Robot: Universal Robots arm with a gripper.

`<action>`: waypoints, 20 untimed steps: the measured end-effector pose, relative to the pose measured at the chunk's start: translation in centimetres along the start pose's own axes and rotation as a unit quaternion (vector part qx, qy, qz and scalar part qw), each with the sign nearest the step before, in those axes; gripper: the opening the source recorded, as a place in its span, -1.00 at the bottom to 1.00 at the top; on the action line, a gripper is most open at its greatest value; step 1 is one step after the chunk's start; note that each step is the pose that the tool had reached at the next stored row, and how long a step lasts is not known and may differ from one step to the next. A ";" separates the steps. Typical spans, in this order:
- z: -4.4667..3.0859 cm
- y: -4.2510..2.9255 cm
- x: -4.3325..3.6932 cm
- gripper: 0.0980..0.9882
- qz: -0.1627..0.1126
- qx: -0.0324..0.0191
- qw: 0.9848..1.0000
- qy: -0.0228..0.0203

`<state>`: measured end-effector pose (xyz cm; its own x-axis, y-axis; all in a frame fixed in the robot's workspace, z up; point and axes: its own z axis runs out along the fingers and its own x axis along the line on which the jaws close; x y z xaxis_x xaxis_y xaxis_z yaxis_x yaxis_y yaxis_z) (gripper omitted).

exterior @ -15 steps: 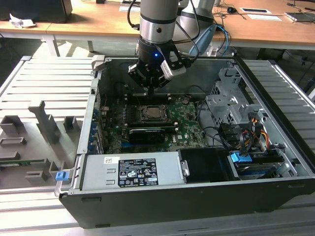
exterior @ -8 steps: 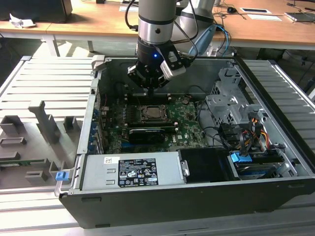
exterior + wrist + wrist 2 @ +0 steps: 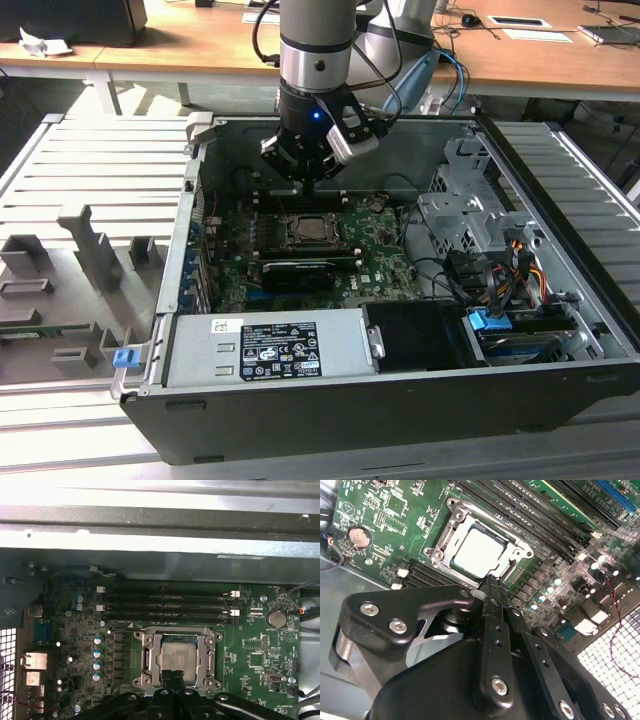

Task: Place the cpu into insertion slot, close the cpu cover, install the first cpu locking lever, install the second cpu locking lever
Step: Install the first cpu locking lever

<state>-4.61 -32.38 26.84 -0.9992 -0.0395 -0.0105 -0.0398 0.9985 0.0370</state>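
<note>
The cpu (image 3: pixel 479 552) (image 3: pixel 176 659) (image 3: pixel 307 231) lies flat in the motherboard socket, its pale metal top showing through a square window. The silvery cpu cover (image 3: pixel 451 530) (image 3: pixel 152 652) lies down around it. My gripper (image 3: pixel 492 580) (image 3: pixel 174 679) (image 3: pixel 308 185) hangs just above the socket's edge. Its two black fingers (image 3: pixel 495 625) are pressed together with nothing between them. Whether the tip touches the socket or a lever I cannot tell. How the locking levers stand is not clear.
A long black card (image 3: pixel 298 272) lies across the board in front of the socket. Memory slots (image 3: pixel 167 602) run beside the socket. A grey power supply (image 3: pixel 265 350), a drive cage (image 3: pixel 470 215) and cables (image 3: pixel 500 270) crowd the case.
</note>
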 end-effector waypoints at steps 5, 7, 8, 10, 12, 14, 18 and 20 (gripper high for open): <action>0.01 0.00 0.00 -0.98 -0.015 0.000 1.000 0.001; 0.01 0.00 0.00 -0.98 -0.018 0.000 1.000 0.001; 0.01 0.00 0.01 -0.98 -0.020 0.000 1.000 0.001; 0.02 0.00 0.01 -0.98 -0.024 0.000 1.000 0.001; 0.03 0.00 0.04 -0.98 -0.026 0.000 1.000 0.001; 0.04 0.00 0.08 -0.98 -0.027 0.000 1.000 0.001; 0.08 0.01 0.32 -0.98 -0.027 0.000 1.000 0.001; 0.10 0.01 0.45 -0.98 -0.027 0.000 1.000 0.001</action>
<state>-5.06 -32.38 26.74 -0.9955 -0.0938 -0.0106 -0.0942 0.9949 0.0371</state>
